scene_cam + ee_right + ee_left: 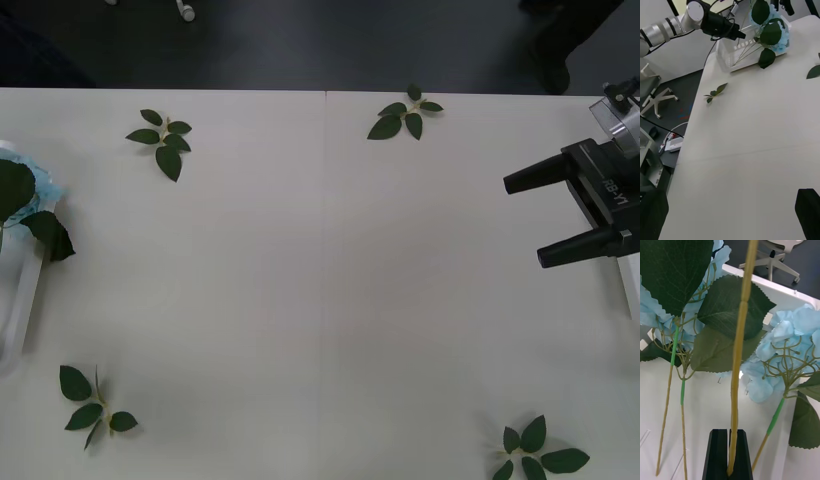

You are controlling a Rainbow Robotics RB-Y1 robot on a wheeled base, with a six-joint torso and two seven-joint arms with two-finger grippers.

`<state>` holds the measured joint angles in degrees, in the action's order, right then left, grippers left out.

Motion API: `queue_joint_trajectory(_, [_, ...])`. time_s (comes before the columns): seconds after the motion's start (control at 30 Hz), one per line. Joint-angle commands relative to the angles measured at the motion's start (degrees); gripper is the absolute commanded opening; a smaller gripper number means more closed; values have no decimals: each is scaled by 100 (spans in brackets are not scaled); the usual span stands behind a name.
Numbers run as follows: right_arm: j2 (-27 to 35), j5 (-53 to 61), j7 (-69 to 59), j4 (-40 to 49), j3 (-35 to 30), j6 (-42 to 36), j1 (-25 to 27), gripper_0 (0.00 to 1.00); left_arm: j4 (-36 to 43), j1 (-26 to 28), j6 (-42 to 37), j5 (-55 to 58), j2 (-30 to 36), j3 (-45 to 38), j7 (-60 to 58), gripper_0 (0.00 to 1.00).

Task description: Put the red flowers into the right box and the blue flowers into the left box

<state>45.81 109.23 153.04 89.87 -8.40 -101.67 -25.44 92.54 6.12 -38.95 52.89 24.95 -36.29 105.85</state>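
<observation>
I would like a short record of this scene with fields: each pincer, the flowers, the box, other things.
left pincer: shut on a blue flower stem, over the left box
right pincer: open, hovering at the table's right side
blue flowers: lying in the left box
loose leaf sprigs: four, near the corners of the table

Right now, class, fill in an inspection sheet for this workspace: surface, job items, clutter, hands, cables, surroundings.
Surface: white table, bare in the middle.
Job's things: blue flowers lying in the left box; red flowers: nothing seen; right box: just its edge seen.
Clutter: four loose leaf sprigs near the table corners.
Hands: left hand shut on a flower stem over the left box; right hand open, at the table's right edge.
Cables: black cable on the floor.
Surroundings: dark floor, office chair.
</observation>
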Motion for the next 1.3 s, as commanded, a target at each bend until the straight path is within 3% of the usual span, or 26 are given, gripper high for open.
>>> queue_joint_trajectory(0.03, [543,248,196,461,506,394,-137,100,-26,-128,54,-200,177,-142,-381,3])
queue_joint_trajectory(0.1, [780,336,196,593,805,649,-137,100,-17,-128,54,-270,177,-142,-399,10])
queue_joint_trajectory(0.23, [1422,450,196,1006,1446,1273,-137,100,-26,-128,54,-209,169,-124,-399,38])
queue_joint_trajectory(0.33, [1861,450,196,1322,1895,1580,-137,100,-17,-128,54,-129,177,-98,-408,71])
queue_joint_trajectory(0.47, [2178,362,196,1647,2273,1844,-128,100,-17,-120,54,64,169,-63,-399,98])
queue_joint_trajectory(0.97, [2274,54,196,2060,2431,2670,127,100,1442,627,-42,1804,204,412,-460,100])
queue_joint_trajectory(1.17, [2266,-42,196,2078,2431,2688,206,100,2233,698,-992,1804,204,456,-399,100])
queue_joint_trajectory(1.3, [2266,-51,196,2069,2440,2688,206,100,2963,592,-2020,1760,204,526,-320,100])
